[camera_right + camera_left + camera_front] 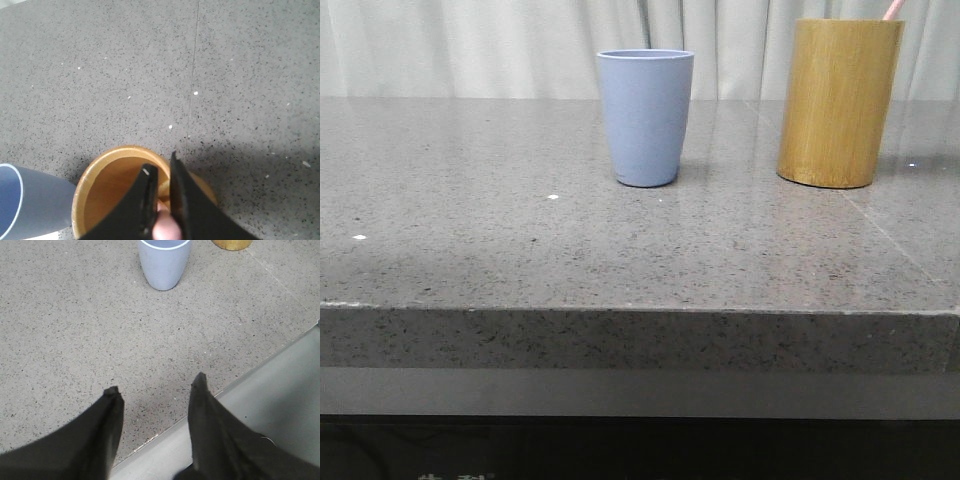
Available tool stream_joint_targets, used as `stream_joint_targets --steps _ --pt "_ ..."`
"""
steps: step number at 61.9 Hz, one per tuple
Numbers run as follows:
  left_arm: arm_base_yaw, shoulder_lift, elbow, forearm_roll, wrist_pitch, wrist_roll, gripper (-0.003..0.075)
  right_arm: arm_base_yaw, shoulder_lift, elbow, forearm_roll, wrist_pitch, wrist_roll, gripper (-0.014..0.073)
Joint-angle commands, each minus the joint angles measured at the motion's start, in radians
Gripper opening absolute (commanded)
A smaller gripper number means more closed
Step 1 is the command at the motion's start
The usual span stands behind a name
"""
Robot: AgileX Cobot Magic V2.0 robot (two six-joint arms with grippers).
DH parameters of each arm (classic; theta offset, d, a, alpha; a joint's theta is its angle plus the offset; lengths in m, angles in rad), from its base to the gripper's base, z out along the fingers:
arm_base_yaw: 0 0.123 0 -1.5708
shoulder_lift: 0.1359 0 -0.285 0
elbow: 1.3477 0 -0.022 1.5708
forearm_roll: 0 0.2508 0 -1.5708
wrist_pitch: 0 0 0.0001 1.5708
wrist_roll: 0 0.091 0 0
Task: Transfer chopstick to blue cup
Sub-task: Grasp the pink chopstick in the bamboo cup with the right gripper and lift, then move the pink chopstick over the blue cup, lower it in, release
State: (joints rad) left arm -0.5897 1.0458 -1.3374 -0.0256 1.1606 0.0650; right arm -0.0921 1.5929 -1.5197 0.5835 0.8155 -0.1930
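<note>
Blue cup [645,118]: matte light blue, handleless, tapering toward its base, upright and open-mouthed on the grey speckled desk [500,230], well left of the taller tan bamboo holder [838,102] and apart from it; seen again from the left wrist [164,262] with a pale rim, and partly from the right wrist [25,202] just beside the holder. Chopstick [892,9]: thin, pale pink, only its tip showing above the holder's rim, leaning rightward in the front view. From the right wrist, pink end [166,225] pinched between the nearly closed right gripper [161,172] directly over the holder's mouth.
</note>
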Motion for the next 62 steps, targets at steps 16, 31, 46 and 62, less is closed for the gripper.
stream_joint_targets --steps 16,31,46,62 --pt "-0.008 -0.013 -0.023 -0.011 -0.068 -0.001 0.0314 -0.008 -0.045 -0.204 0.008 0.128 -0.115 -0.006" --pt "-0.008 -0.013 -0.023 -0.011 -0.071 -0.001 0.0314 0.0 -0.057 -0.427 -0.075 0.282 -0.12 -0.006" --pt "-0.008 -0.013 -0.023 -0.011 -0.076 -0.001 0.0314 0.08 -0.13 -0.507 -0.165 0.274 -0.12 -0.006" --pt "-0.008 -0.013 -0.023 -0.011 -0.099 -0.001 0.0314 0.293 -0.127 -0.507 -0.164 0.197 -0.12 -0.006"
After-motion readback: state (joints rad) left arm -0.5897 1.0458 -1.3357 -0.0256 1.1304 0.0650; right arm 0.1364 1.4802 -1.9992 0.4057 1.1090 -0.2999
